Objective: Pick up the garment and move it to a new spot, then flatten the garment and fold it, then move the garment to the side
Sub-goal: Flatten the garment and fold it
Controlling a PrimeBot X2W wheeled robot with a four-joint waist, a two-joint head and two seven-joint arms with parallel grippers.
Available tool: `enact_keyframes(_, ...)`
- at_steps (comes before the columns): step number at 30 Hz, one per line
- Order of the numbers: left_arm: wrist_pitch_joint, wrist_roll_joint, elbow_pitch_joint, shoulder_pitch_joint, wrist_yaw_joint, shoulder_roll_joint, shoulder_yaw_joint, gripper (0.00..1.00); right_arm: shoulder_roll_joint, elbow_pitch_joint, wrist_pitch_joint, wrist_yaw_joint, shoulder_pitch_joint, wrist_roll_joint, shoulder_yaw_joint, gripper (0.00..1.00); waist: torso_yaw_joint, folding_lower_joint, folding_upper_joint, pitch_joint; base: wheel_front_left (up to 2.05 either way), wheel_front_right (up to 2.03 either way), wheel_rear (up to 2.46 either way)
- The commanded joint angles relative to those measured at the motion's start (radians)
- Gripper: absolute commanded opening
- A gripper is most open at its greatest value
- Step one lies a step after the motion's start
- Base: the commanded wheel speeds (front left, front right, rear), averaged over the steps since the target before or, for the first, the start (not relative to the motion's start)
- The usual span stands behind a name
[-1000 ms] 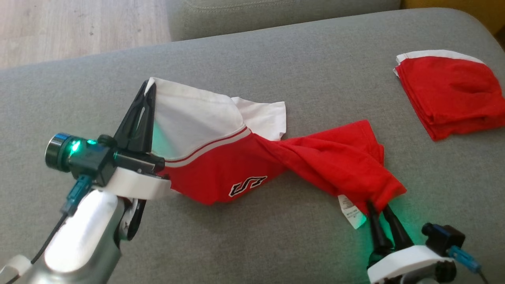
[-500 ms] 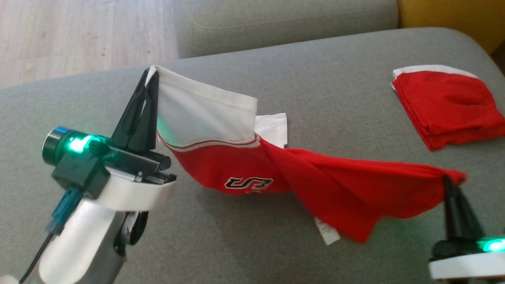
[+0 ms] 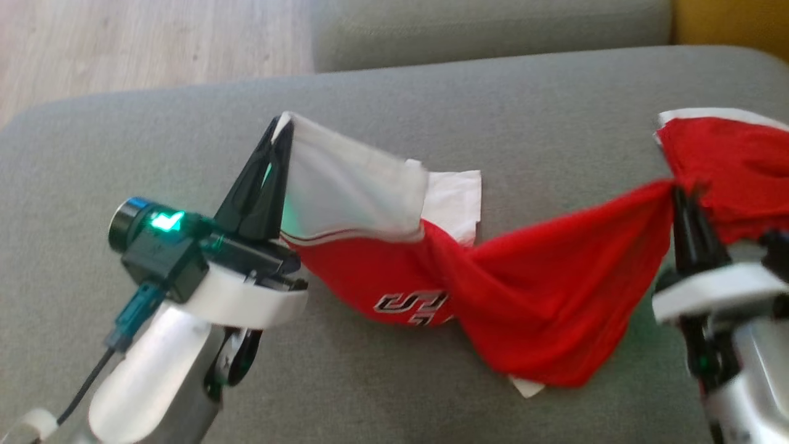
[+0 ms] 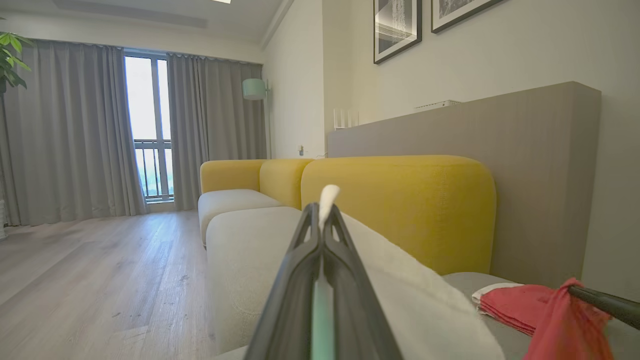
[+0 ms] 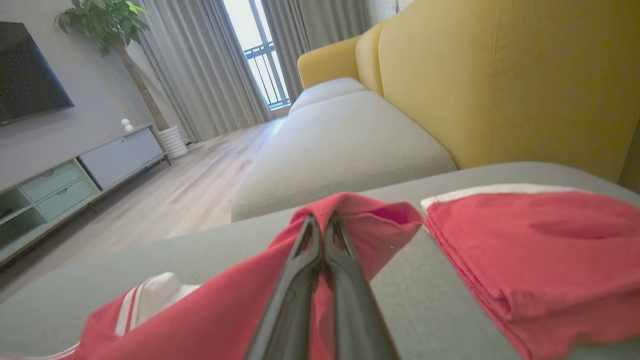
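garment (image 3: 524, 302) lengthwise left to right

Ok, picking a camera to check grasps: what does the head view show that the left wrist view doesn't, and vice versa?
Head view: lettering and twisted middle of the garment. Left wrist view: yellow sofa back, curtains, framed pictures. Both: left gripper shut on the white hem, right gripper pinching the red end, folded red stack.

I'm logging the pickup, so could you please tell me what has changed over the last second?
The right gripper shut on the red end of the garment and raised it rightward, drawing it out between the arms. The left gripper still pinches the white end; the folded red cloth stayed put.
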State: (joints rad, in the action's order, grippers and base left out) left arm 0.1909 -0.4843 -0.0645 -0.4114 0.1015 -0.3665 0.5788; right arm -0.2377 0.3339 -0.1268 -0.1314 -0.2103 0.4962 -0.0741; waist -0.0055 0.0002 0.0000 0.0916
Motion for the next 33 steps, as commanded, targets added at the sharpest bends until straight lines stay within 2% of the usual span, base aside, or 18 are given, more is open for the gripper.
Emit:
enact_keyframes(1, 0.012, 0.001, -0.019, -0.082, -0.005, -0.011, -0.042, 0.0, -0.021, 0.017, -0.049, 0.001, -0.061, -0.017, -0.021, 1.0, 0.016, -0.0002, 0.0, 0.021, 0.0, 0.0, 0.0)
enact_keyframes(5, 0.029, 0.002, 0.014, -0.109, -0.016, 0.01, -0.038, 0.0, -0.016, 0.13, -0.115, 0.001, -0.125, -0.064, -0.037, 1.0, 0.027, -0.0002, 0.0, 0.044, 0.0, 0.0, 0.0)
enact_keyframes(9, 0.041, 0.003, 0.038, -0.128, -0.024, 0.024, -0.04, 0.0, -0.025, 0.129, -0.13, 0.001, -0.092, -0.109, -0.058, 1.0, 0.026, -0.0002, 0.0, 0.056, 0.0, 0.0, 0.0)
enact_keyframes(14, 0.058, 0.019, 0.078, -0.172, -0.042, 0.034, -0.05, 0.0, 0.003, -0.034, -0.134, 0.001, 0.092, -0.131, -0.09, 1.0, 0.011, -0.0002, 0.0, 0.08, 0.0, 0.0, 0.0)
enact_keyframes(18, 0.066, 0.036, 0.112, -0.22, -0.06, 0.039, -0.067, 0.0, -0.006, -0.137, -0.132, 0.001, 0.261, -0.093, -0.18, 1.0, -0.01, -0.0002, 0.0, 0.096, 0.0, 0.0, 0.0)
enact_keyframes(23, 0.069, 0.056, 0.161, -0.284, -0.09, 0.054, -0.079, 0.0, -0.041, -0.177, -0.056, 0.001, 0.338, -0.003, -0.267, 1.0, -0.028, -0.0002, 0.0, 0.1, 0.0, 0.0, 0.0)
enact_keyframes(32, 0.071, 0.087, 0.234, -0.356, -0.127, 0.092, -0.088, 0.0, -0.084, -0.089, 0.105, 0.001, 0.28, 0.089, -0.369, 1.0, -0.024, -0.0002, 0.0, 0.113, 0.0, 0.0, 0.0)
enact_keyframes(33, 0.071, 0.09, 0.238, -0.359, -0.129, 0.095, -0.091, 0.0, -0.087, -0.092, 0.109, 0.001, 0.276, 0.1, -0.386, 0.87, -0.023, -0.0002, 0.0, 0.115, 0.0, 0.0, 0.0)
